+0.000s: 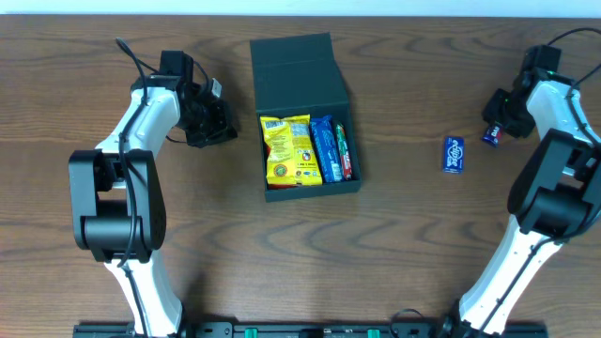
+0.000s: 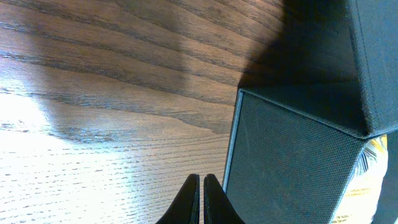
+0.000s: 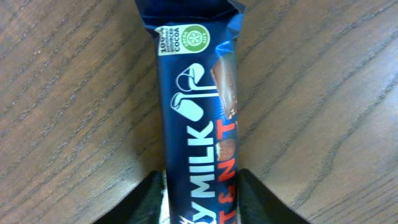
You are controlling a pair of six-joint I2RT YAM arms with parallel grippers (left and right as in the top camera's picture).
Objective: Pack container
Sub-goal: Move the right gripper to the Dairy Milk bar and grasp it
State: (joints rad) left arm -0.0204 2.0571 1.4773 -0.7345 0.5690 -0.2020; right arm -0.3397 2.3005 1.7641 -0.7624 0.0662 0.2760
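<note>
The dark teal container (image 1: 306, 189) stands open at mid-table, its flap lid (image 1: 296, 73) folded back. Inside lie a yellow packet (image 1: 288, 148), a blue packet (image 1: 326, 148) and a red-green bar (image 1: 345, 150). My left gripper (image 1: 214, 127) is shut and empty, just left of the container; in the left wrist view its tips (image 2: 201, 178) sit beside the container's wall (image 2: 292, 155). My right gripper (image 1: 495, 131) is at the far right, its jaws closing on both sides of a dark blue chocolate bar (image 3: 199, 106), low over the table (image 3: 200, 179).
A small blue packet (image 1: 454, 154) lies on the wood table between the container and my right gripper. A corner of the yellow packet (image 2: 373, 180) shows in the left wrist view.
</note>
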